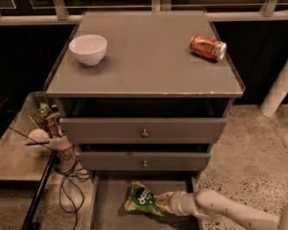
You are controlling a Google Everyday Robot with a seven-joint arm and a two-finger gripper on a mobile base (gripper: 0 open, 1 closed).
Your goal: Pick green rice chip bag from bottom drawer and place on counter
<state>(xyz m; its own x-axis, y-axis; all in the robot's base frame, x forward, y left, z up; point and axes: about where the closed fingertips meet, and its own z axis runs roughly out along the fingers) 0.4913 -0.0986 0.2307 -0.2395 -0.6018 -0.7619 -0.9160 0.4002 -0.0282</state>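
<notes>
In the camera view, a grey cabinet stands in the middle, seen from above and in front. Its bottom drawer (109, 210) is pulled out toward the camera, showing a flat grey floor. The green rice chip bag (143, 200) is on or just above that floor, near the middle of the drawer, crinkled, with its dark round logo facing up and its length running left to right.

The gripper (169, 203) is down inside the drawer at the right end of the bag and touches it, so the bag is directly to the left of the gripper. The pale arm (230, 213) reaches in from the lower right corner, over the drawer's right side. Whether the gripper is open or closed on the bag I cannot tell, as its tip merges with the bag's crumpled end.

Above the open drawer, 2 closed drawers (144, 127) sit one over the other, each with 1 small knob in the middle. The counter (144, 61) on top carries a white bowl (88, 48) upright near its left rear corner and an orange can (208, 48) lying on its side near the right rear corner, well apart from each other.

To the left of the cabinet stands a low side table (9, 164) with small clutter at its right end, and black cables (69, 182) hang down to the speckled floor (252, 150).
</notes>
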